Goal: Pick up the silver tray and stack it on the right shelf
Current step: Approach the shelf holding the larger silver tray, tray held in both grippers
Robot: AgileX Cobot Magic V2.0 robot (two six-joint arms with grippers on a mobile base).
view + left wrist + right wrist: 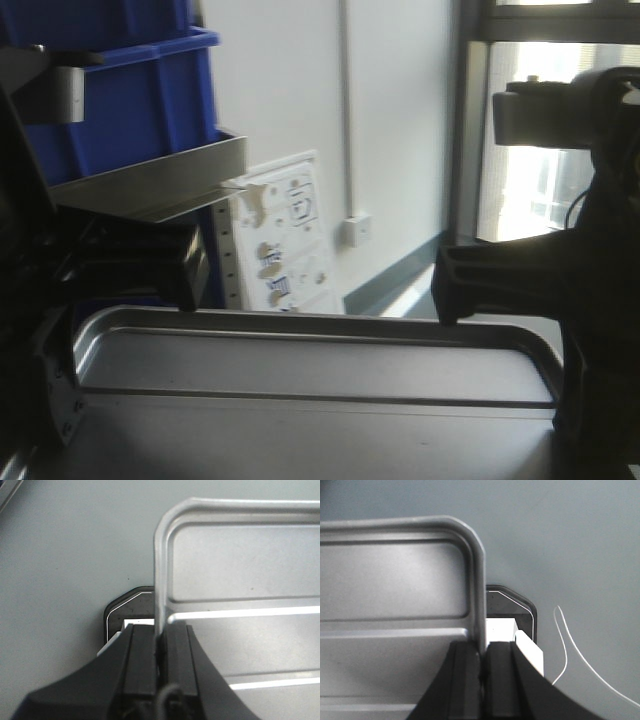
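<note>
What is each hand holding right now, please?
Left hand: closed on the tray rim.
Right hand: closed on the opposite rim of the tray.

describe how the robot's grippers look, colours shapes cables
Both are matte black. The left gripper and right gripper each have two flat, blocky parallel fingers widening into a curved base. A thin dark cable loop shows beside the right one's arm. No markings visible.
</note>
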